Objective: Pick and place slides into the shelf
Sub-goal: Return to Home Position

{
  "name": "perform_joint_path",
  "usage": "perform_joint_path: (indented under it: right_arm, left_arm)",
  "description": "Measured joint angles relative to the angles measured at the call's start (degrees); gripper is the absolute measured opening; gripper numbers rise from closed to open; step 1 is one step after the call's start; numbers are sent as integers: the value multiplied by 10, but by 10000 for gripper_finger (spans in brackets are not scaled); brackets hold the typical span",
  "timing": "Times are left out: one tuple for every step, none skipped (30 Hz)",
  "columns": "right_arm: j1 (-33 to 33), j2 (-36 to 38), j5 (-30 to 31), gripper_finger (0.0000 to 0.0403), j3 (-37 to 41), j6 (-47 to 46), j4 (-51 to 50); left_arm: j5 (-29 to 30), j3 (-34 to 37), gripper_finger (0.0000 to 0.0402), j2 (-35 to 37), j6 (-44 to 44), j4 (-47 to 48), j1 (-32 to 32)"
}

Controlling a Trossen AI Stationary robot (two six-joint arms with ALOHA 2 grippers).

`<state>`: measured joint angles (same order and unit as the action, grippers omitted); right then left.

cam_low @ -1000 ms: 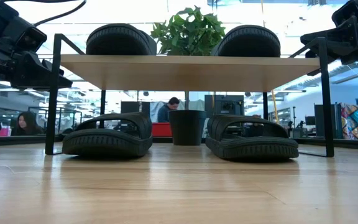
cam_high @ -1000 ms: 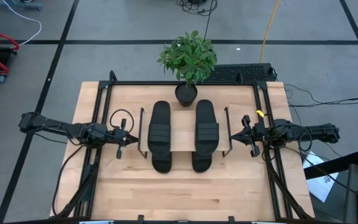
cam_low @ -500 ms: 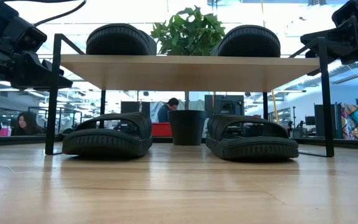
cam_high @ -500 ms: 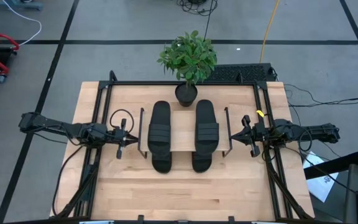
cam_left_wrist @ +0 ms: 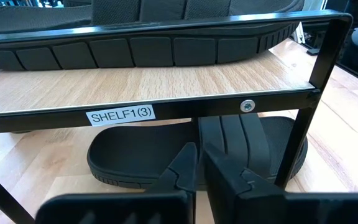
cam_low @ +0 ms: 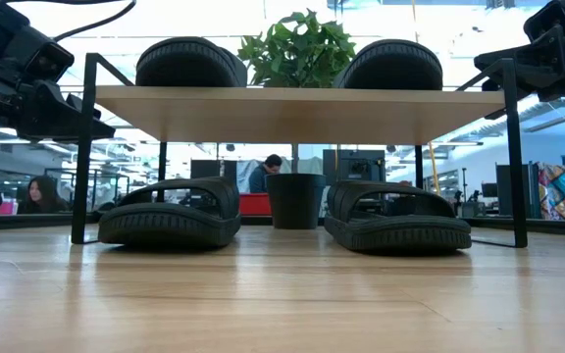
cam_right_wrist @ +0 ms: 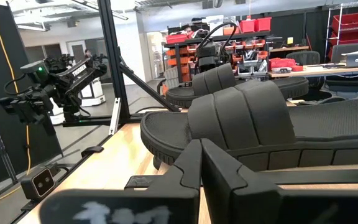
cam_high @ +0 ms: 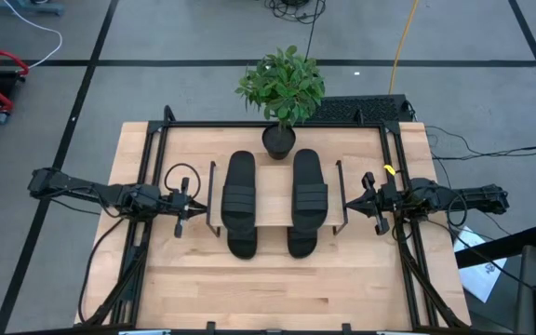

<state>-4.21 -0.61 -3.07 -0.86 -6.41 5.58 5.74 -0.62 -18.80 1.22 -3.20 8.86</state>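
The shelf (cam_high: 274, 195) stands mid-table, a light wood board on black wire side frames (cam_low: 84, 147). Two black slides (cam_high: 239, 191) (cam_high: 310, 191) lie side by side on its top board, soles down. Two more slides (cam_low: 170, 214) (cam_low: 397, 221) rest on the tabletop under the board. My left gripper (cam_high: 194, 210) hovers shut just left of the shelf, its fingertips (cam_left_wrist: 199, 165) pointing at the left side frame. My right gripper (cam_high: 354, 202) hovers shut just right of the shelf, level with the top slide (cam_right_wrist: 247, 124). Neither touches anything.
A potted green plant (cam_high: 282, 93) stands at the table's far edge behind the shelf, its dark pot (cam_low: 294, 201) showing between the lower slides. Black frame rails (cam_high: 147, 177) (cam_high: 400, 167) run along the table's left and right sides. Bare wood (cam_high: 277, 288) lies near the front edge.
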Motion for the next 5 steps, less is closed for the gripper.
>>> perform_joint_path:
  right_arm:
    - [0,0,0,0,0,0,0]
    - [0,0,0,0,0,0,0]
    - [0,0,0,0,0,0,0]
    - [0,0,0,0,0,0,0]
    - [0,0,0,0,0,0,0]
  left_arm:
    - [0,0,27,0,0,0,0]
    - [0,0,28,0,0,0,0]
    - [0,0,28,0,0,0,0]
    - [0,0,26,0,0,0,0]
    - [0,0,25,0,0,0,0]
